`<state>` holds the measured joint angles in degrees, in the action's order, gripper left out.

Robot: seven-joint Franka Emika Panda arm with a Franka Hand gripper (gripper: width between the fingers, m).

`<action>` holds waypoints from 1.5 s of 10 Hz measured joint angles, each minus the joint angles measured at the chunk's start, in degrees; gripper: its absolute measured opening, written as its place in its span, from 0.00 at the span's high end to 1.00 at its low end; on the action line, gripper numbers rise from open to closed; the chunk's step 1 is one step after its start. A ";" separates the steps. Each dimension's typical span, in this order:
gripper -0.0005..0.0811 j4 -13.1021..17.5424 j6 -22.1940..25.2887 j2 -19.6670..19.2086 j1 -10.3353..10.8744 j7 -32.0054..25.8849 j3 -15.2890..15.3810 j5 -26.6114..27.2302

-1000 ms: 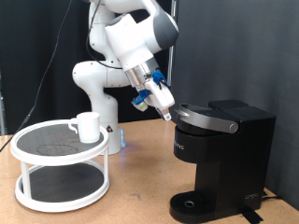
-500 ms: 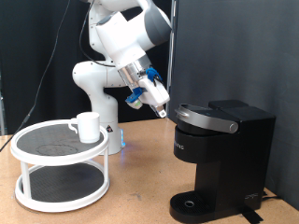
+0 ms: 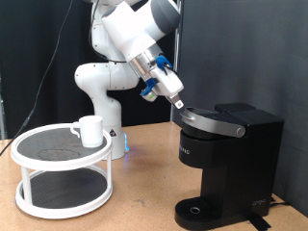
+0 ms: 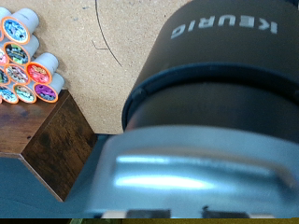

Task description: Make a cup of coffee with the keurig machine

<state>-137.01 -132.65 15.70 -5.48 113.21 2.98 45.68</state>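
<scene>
Black fingertips of my gripper (image 3: 182,104) sit right at the keurig machine's (image 3: 226,164) partly open lid; whether they are apart, I cannot tell. That machine stands at the desk's (image 3: 144,188) right edge. The cup (image 3: 89,130) rests on the white round rack (image 3: 63,173) near the left edge.

A matte black keurig machine (image 3: 226,164) stands upright at the exterior view's right, its rounded lid partly open with a grey band along the front edge and a round drip base at the bottom. From the wrist view, the keurig machine (image 4: 210,103) shows white lettering on its dark front. A small white cup (image 3: 89,129) sits upright on the top shelf of a round white rack, at the exterior view's left, well apart from the brewer.
</scene>
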 joint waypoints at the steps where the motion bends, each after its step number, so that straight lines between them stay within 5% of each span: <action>1: 0.99 0.11 0.00 0.00 -0.01 0.62 0.47 -0.37; 15: 0.99 -2.52 -7.76 -4.18 -0.09 4.38 3.14 -8.77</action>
<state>-139.52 -140.40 11.52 -5.57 117.59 6.11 36.91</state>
